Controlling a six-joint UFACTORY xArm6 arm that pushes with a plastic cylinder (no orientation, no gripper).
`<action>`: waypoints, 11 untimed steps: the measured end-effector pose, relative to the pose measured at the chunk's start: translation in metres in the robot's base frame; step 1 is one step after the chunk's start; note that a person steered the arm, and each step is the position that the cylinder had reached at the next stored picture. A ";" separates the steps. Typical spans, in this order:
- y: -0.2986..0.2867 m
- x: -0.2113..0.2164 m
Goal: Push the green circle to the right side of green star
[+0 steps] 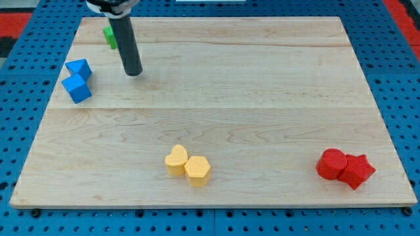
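A green block shows near the view's top left, mostly hidden behind the dark rod; its shape cannot be made out, and only one green block shows. My tip rests on the board below and to the right of that green block, a short way apart from it. Two blue blocks lie to the tip's left: one above, one cube-like below, touching each other.
A yellow heart and a yellow hexagon touch near the view's bottom centre. A red cylinder and a red star touch at the bottom right. The wooden board is ringed by a blue pegboard.
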State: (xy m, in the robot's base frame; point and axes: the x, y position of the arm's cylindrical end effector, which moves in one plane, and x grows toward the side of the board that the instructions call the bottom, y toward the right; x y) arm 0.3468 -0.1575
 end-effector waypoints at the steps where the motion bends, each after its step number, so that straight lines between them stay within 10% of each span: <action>1: -0.029 -0.015; 4: -0.107 -0.095; 6: -0.050 -0.156; 8: 0.011 -0.138; 11: -0.132 -0.119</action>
